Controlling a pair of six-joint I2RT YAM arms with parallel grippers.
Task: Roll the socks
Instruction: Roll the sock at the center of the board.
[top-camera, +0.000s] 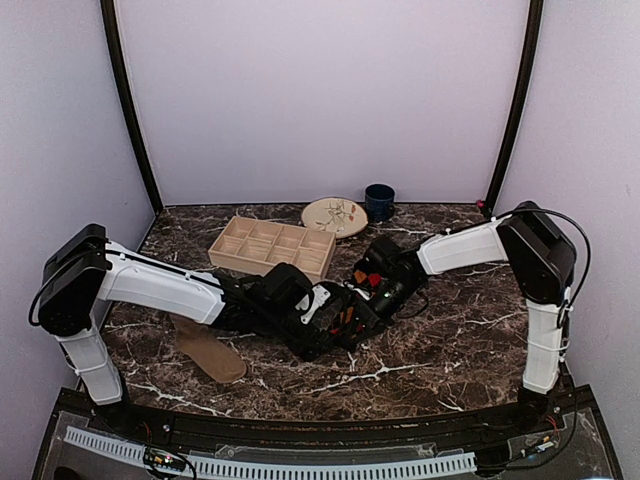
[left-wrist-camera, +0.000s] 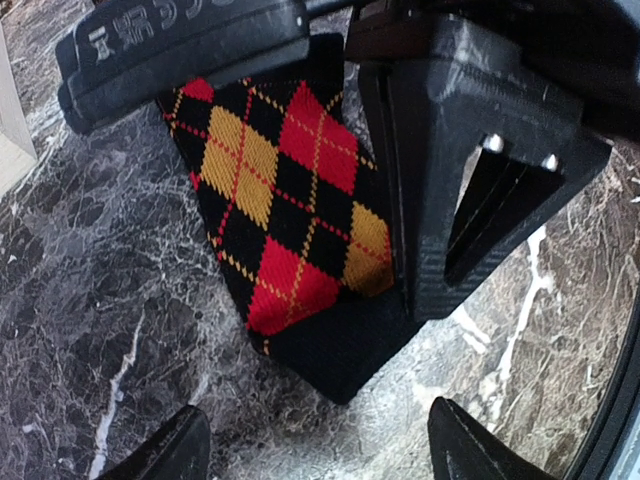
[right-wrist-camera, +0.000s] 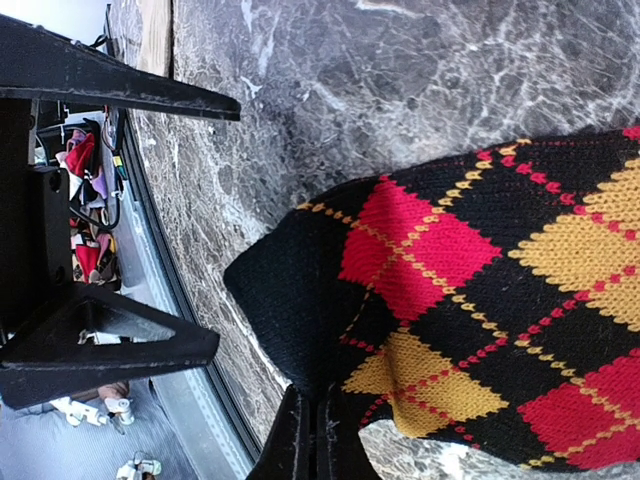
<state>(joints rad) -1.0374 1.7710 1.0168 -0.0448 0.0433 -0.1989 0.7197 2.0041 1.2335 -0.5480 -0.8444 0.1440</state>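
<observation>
The black sock with red and orange argyle diamonds (left-wrist-camera: 290, 200) lies on the marble table between my two grippers, and its black toe end points toward the left one. My right gripper (right-wrist-camera: 312, 440) is shut, pinching the edge of the argyle sock (right-wrist-camera: 480, 300). My left gripper (left-wrist-camera: 320, 455) stands open just short of the toe, with bare marble between its fingertips. In the top view both grippers meet at mid-table, the left gripper (top-camera: 335, 315) beside the right gripper (top-camera: 368, 298). The plain tan-brown sock (top-camera: 210, 350) lies flat under the left forearm, apart from both.
A wooden divided tray (top-camera: 272, 247) stands behind the left arm. A patterned plate (top-camera: 335, 216) and a dark blue mug (top-camera: 379, 201) sit at the back. The table's front edge (top-camera: 330, 415) is close to the grippers.
</observation>
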